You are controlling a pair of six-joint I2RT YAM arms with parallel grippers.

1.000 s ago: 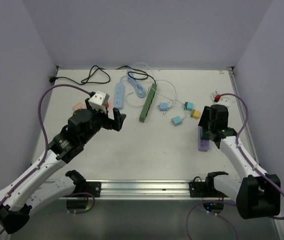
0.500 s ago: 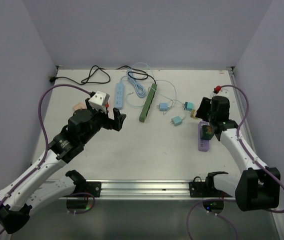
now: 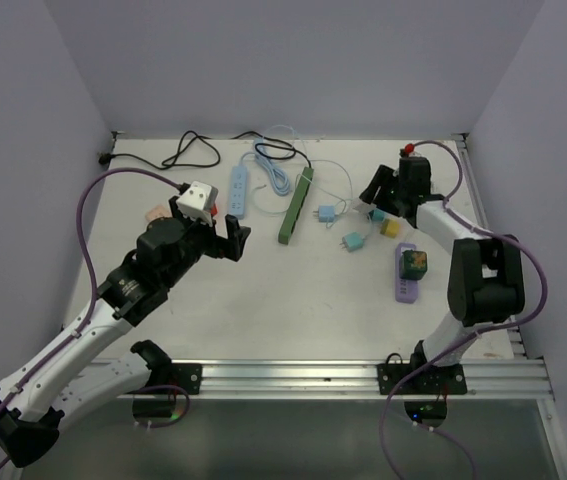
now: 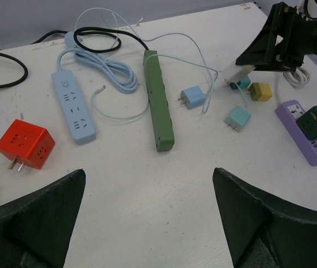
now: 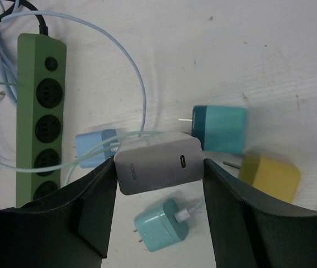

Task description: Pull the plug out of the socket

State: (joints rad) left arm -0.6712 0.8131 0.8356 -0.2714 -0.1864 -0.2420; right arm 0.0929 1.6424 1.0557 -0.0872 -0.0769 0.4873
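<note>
Right wrist view: right gripper (image 5: 159, 167) clenched on grey plug (image 5: 158, 162) by its flat sides, holding it clear above counter (image 5: 315, 56), apparently off the purple socket strip (image 3: 406, 280) lying well behind this gripper; left gripper (image 4: 150, 206) hangs released, holding nothing.

The black fingers (image 5: 94, 206) of your right claw (image 5: 158, 167) frame a silver-grey charger (image 5: 161, 163), with a teal adapter (image 5: 219, 129), a yellow adapter (image 5: 270, 177) and a green power strip (image 5: 38, 111) near it.
</note>
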